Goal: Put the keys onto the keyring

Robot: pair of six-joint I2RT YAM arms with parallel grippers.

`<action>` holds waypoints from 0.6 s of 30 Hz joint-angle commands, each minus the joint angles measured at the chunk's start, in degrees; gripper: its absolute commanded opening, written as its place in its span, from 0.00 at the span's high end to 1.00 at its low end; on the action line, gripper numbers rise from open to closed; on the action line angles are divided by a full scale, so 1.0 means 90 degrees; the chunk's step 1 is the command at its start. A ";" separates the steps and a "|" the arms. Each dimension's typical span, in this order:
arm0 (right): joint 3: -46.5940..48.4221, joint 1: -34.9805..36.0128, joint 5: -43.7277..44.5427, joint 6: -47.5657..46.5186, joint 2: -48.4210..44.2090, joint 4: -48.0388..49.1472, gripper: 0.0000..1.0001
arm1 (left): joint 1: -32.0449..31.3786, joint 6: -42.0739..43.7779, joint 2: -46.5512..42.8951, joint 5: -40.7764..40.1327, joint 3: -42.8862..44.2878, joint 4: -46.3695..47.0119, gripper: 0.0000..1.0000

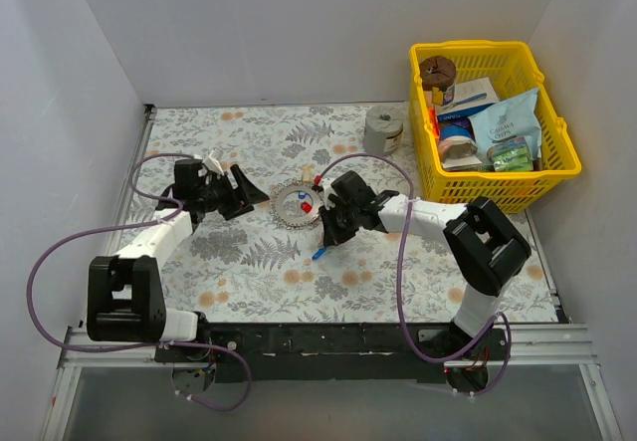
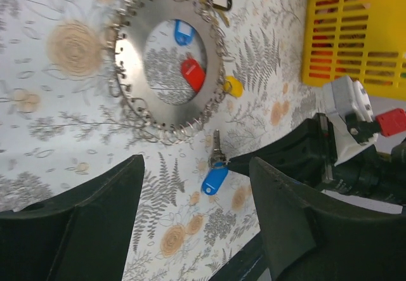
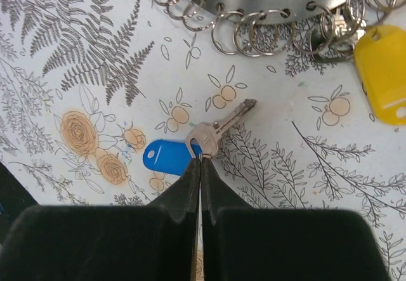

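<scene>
keyring (image 2: pixel 130 56) lies flat: thin grey steel, wide hole, small wire rings along edge. red tag (image 2: pixel 193 73) and blue tag (image 2: pixel 183 32) sit in the hole, yellow tag (image 2: pixel 233 87) at rim. loose key (image 3: pixel 219 129), blue head, is between right gripper's closed fingertips nearby, apart.

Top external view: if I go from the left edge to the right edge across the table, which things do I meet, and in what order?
left tool → keyring → right tool → grey roll → yellow basket
</scene>
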 commanded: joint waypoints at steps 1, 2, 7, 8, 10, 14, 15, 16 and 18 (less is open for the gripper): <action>-0.0059 -0.0048 0.0390 0.0018 -0.0352 -0.0190 0.93 | -0.0775 -0.0389 0.0012 -0.0297 0.0041 0.0457 0.34; -0.0078 -0.0058 0.0410 -0.0001 -0.0401 -0.0200 0.85 | -0.0865 -0.0418 0.0109 -0.0326 0.0060 0.0496 0.34; -0.0186 -0.0107 0.0566 -0.0011 -0.0713 -0.0151 0.47 | -0.1324 -0.0419 0.0267 -0.0444 0.0256 0.0536 0.34; -0.0186 -0.0136 0.0576 -0.0011 -0.0781 -0.0180 0.44 | -0.1344 -0.0409 0.0276 -0.0444 0.0266 0.0545 0.34; -0.0225 -0.0175 0.0596 -0.0001 -0.0830 -0.0151 0.39 | -0.1383 -0.0380 0.0296 -0.0453 0.0266 0.0555 0.34; -0.0245 -0.0302 0.0401 0.0038 -0.0811 -0.0121 0.39 | -0.1422 -0.0370 0.0306 -0.0376 0.0266 0.0545 0.34; -0.0254 -0.0321 0.0323 0.0048 -0.0792 -0.0112 0.39 | -0.1480 -0.0360 0.0325 -0.0375 0.0275 0.0545 0.34; -0.0283 -0.0321 0.0303 0.0048 -0.0792 -0.0083 0.40 | -0.1510 -0.0350 0.0374 -0.0385 0.0276 0.0545 0.34; -0.0371 -0.0351 0.0186 0.0038 -0.0792 0.0024 0.41 | -0.1626 -0.0301 0.0432 -0.0385 0.0324 0.0536 0.34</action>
